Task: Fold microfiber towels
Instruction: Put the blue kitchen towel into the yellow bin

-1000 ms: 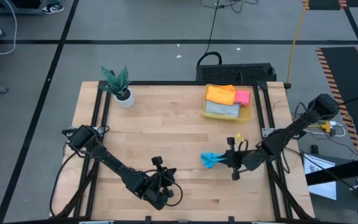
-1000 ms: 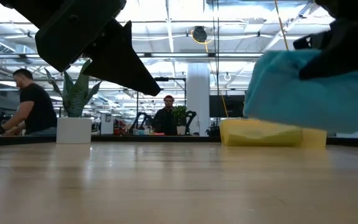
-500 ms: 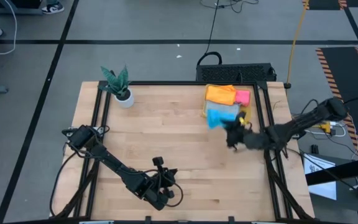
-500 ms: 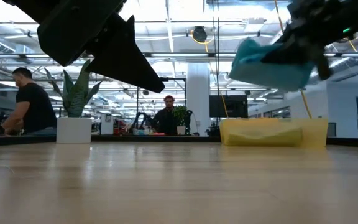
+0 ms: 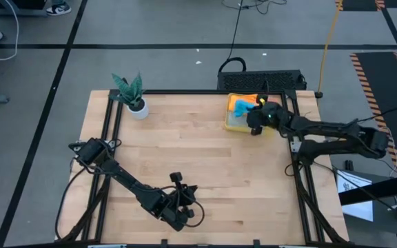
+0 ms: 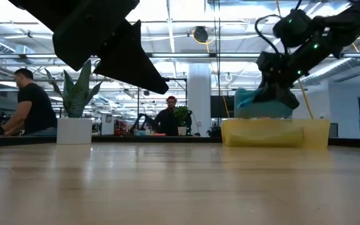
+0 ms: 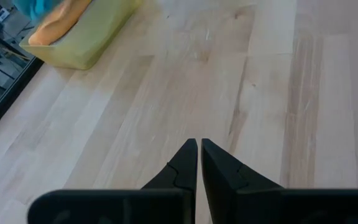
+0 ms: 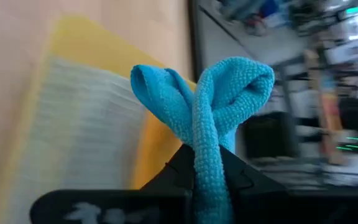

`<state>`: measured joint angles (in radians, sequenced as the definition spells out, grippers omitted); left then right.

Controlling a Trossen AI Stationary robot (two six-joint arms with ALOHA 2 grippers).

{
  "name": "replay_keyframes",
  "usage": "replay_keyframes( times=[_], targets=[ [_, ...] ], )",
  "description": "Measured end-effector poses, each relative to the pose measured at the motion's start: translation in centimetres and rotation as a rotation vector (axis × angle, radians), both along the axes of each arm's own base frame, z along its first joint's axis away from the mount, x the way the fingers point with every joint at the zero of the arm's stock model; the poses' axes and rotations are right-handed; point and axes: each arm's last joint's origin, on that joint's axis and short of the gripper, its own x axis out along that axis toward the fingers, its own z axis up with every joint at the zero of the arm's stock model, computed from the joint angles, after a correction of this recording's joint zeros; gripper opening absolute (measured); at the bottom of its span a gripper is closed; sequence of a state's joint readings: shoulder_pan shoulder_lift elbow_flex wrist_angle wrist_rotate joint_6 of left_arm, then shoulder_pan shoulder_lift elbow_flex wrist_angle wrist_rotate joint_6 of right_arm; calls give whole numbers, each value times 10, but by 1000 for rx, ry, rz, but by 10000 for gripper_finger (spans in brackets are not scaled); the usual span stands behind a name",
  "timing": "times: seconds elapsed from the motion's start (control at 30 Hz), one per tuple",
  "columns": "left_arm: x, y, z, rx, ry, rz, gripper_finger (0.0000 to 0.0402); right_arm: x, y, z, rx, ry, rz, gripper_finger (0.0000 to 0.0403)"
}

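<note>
- The bright blue microfiber towel [image 8: 204,99], bunched into a double loop, is pinched between the fingers of the right hand [image 5: 255,124] and hangs over the translucent yellow bin [image 6: 274,134] at the far right of the desk [image 5: 185,165].
- An orange towel [image 5: 243,102] lies in the bin; the right wrist view shows a pale grey one [image 8: 79,130] under the blue cloth.
- Judged from this, the step in hand is dropping the blue towel into the bin; whether it is properly folded cannot be told.
- The next move calls for lowering it onto the stack, then spreading the fingers so the cloth lies flat.
- The left hand [image 7: 198,163], fingers pressed together on nothing, waits low over the desk's near edge.
- A potted plant [image 5: 132,95] stands at the far left corner.
</note>
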<state>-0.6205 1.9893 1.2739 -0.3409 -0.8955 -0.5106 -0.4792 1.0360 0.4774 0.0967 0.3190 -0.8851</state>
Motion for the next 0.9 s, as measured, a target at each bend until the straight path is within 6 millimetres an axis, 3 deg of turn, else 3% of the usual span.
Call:
replay_keyframes(
  times=[0.13, 0.53, 0.9],
  targets=[
    [0, 0, 0, 2, 1, -2, 26, 2, -7, -10, 147, -41, 77, 13],
    [0, 0, 0, -2, 2, -4, 26, 8, -5, -22, 293, -53, 151, 19],
    [0, 0, 0, -3, 2, -4, 26, 5, -4, -26, 403, -75, 67, 117]
  ],
)
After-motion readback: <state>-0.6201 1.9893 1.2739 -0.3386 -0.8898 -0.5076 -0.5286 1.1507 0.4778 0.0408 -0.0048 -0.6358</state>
